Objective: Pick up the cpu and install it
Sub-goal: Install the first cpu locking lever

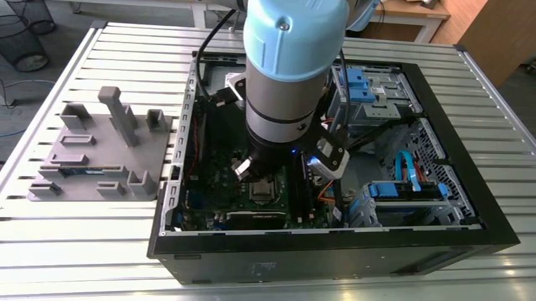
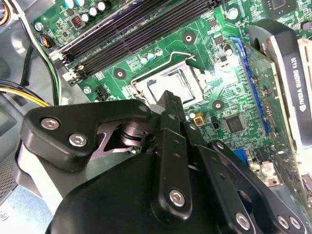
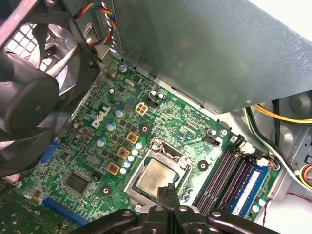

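Note:
The cpu (image 3: 155, 176), a small square chip with a silvery top, lies flat in the motherboard's socket (image 3: 162, 152). In the second wrist view the socket (image 2: 168, 80) shows just past my fingertips, with its thin wire lever (image 2: 178, 55) beside it. My gripper (image 3: 168, 191) hangs close above the socket's edge. Its two black fingers are pressed together with nothing between them. The same shut gripper (image 2: 167, 99) appears in the second wrist view. In the exterior view the arm's wrist (image 1: 285, 147) reaches down into the open computer case (image 1: 335, 238), over the socket (image 1: 263, 189).
A grey holder tray (image 1: 100, 157) with a green memory stick (image 1: 84, 170) sits on the slatted table at the exterior view's left. Around the socket are memory slots (image 3: 222, 173), a case fan (image 3: 24, 87), a grey metal box (image 3: 219, 48), a graphics card (image 2: 287, 73) and cable bundles (image 3: 278, 122).

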